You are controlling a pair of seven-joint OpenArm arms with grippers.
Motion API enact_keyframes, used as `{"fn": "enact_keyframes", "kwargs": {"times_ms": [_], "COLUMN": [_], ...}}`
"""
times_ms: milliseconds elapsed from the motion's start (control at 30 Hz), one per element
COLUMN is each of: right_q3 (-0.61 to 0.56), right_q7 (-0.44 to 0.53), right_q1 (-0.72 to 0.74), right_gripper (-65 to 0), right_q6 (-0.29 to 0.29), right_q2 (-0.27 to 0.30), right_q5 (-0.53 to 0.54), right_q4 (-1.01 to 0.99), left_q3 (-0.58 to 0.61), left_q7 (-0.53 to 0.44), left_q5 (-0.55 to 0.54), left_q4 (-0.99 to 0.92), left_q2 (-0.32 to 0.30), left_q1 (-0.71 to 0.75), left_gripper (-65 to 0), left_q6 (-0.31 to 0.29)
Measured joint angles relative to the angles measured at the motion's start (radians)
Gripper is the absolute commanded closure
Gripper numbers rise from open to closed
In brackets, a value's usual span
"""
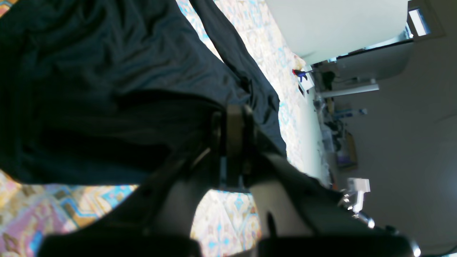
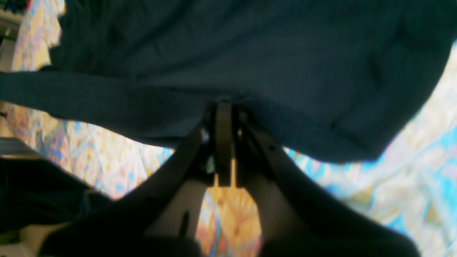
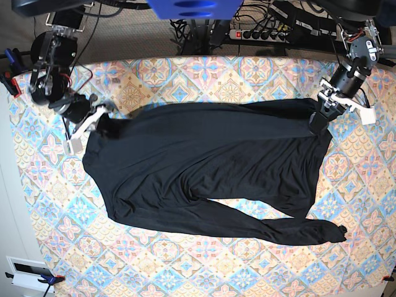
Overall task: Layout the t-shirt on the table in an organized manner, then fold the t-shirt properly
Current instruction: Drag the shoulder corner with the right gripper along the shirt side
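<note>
Nearest the lens in the left wrist view: left gripper, fingers pressed together on an edge of the t-shirt, dark fabric bunched right at the tips. Patterned table visible below and beyond the cloth. One long dark strip of the garment, running away toward the far table edge, apart from the main body.

Right wrist view: right gripper likewise clamped on the t-shirt, fingers closed with fabric pinched at the tips. Hem edge sagging to either side of the grip. Table cloth showing under it, blurred.

Base view: t-shirt spread across the middle of the table, lying crosswise, mostly flat with soft wrinkles. Right gripper at the garment's end on the view's left; left gripper at the opposite end on the view's right. Upper edge stretched between the two grips. One sleeve laid along the lower edge, cuff reaching toward the lower right of the table. Second sleeve also toward the lower right, beside that cuff. The held corners are lifted off the surface. Power strip and cables beyond the far table edge.
</note>
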Motion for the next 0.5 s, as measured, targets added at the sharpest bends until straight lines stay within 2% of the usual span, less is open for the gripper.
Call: {"fn": "enact_keyframes", "kwargs": {"times_ms": [133, 333, 500], "right_q3": [-0.041, -0.145, -0.172], "right_q7": [0.006, 0.014, 0.001], "right_q1": [0.059, 0.162, 0.145], "right_gripper": [0.0, 0.0, 0.0], "right_q6": [-0.001, 0.0, -0.003], "right_q2": [0.003, 0.0, 0.001], "right_q5": [0.0, 0.003, -0.012], "right_q4": [-0.056, -0.122, -0.204], "left_q3": [-0.008, -0.01, -0.01], "left_q7": [-0.004, 0.0, 0.0], "left_q5": [0.004, 0.119, 0.172], "left_q4": [-0.001, -0.002, -0.002], "left_q2": [-0.001, 0.0, 0.0], "left_q1": [-0.032, -0.045, -0.047], "left_gripper": [0.0, 0.0, 0.0], "left_q6": [-0.001, 0.002, -0.001]}}
